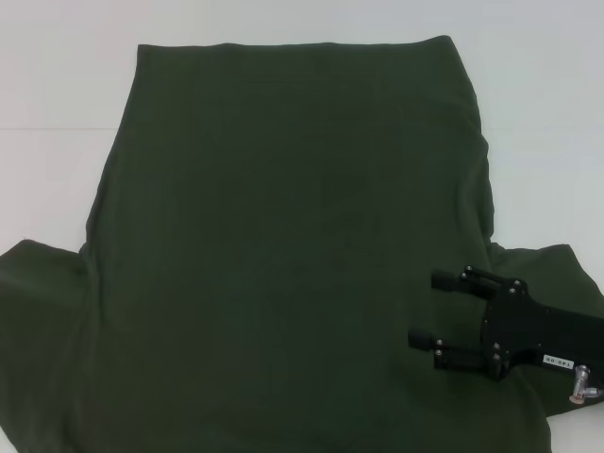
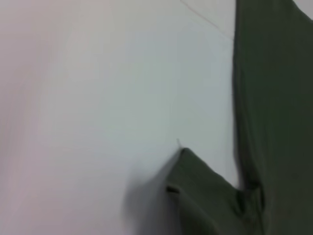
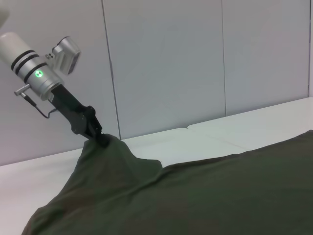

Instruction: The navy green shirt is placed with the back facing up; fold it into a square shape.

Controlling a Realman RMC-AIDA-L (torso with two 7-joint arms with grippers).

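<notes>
On the white table (image 1: 57,85) lies the navy green shirt (image 1: 283,245); the right gripper (image 1: 427,310) hovers over it, fingers apart, while the left gripper (image 3: 100,137) pinches a sleeve

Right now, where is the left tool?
Out of the head view; the right wrist view shows the left tool pinching a raised sleeve tip of the navy green shirt.

a small white label on the right end effector (image 1: 431,309) is unreadable.

- Bright, even light is seen; the white tabletop (image 1: 528,113) is washed out.
- The left wrist view is blurred; a soft shadow is cast beside the dark olive-green fabric shirt (image 2: 205,196).
</notes>
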